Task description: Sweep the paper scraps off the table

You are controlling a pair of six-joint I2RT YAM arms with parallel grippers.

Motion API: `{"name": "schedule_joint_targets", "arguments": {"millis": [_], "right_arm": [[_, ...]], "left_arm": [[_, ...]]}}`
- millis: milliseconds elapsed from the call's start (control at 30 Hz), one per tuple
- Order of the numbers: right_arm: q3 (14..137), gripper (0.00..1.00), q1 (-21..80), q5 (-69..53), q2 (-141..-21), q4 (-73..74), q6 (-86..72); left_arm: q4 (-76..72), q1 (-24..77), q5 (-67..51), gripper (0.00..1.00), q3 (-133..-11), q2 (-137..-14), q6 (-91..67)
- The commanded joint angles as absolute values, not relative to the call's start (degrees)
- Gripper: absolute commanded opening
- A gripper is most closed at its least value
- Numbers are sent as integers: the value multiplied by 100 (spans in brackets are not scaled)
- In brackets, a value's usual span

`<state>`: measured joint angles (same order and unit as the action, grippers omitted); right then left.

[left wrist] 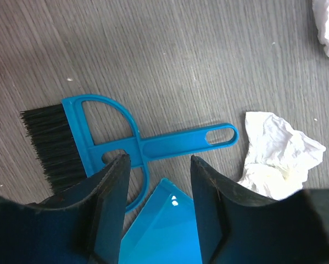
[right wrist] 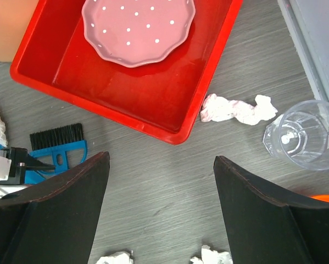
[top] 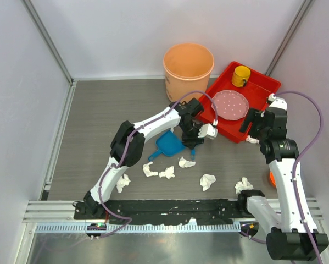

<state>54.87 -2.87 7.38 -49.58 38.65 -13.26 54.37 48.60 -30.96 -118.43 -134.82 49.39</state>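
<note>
Several crumpled white paper scraps (top: pixel 207 181) lie scattered on the dark wood-grain table (top: pixel 98 121), most along its near half. One more scrap (right wrist: pixel 235 108) sits by the red tray's corner. A blue dustpan (top: pixel 169 144) rests mid-table, its corner (left wrist: pixel 164 225) between the fingers of my left gripper (left wrist: pixel 159 159), which stands part open over it at its right end (top: pixel 193 137). Just beyond lies a blue brush (left wrist: pixel 153 144) with black bristles, and a scrap (left wrist: pixel 279 155) in front of it. My right gripper (right wrist: pixel 161 159) hangs open over bare table near the tray (top: pixel 251 125), holding nothing.
An orange bucket (top: pixel 188 63) stands at the back. The red tray (top: pixel 260 94) holds a pink dotted plate (top: pixel 231 104) and a yellow cup (top: pixel 241 75). A clear plastic cup (right wrist: pixel 301 135) stands by the right wall, an orange object (top: pixel 272 177) near it. White walls enclose the table.
</note>
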Motion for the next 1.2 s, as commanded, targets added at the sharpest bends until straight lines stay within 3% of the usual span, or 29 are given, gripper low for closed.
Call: {"name": "schedule_joint_targets", "arguments": {"millis": [0, 267, 733, 1167], "right_arm": [[5695, 82, -141, 1045, -4711, 3709, -1090], [5722, 82, -26, 1072, -4702, 3727, -1072], [5730, 83, 0, 1055, -4755, 3744, -1028], [5730, 83, 0, 984, -4790, 3718, -993]], "left_arm": [[6046, 4790, -3375, 51, -12164, -13386, 5177], [5503, 4772, -2902, 53, -11321, -13060, 4896], [5028, 4729, -2268, 51, -11435, -13412, 4403], [5731, 4580, -2839, 51, -12199, -13368, 5282]]}}
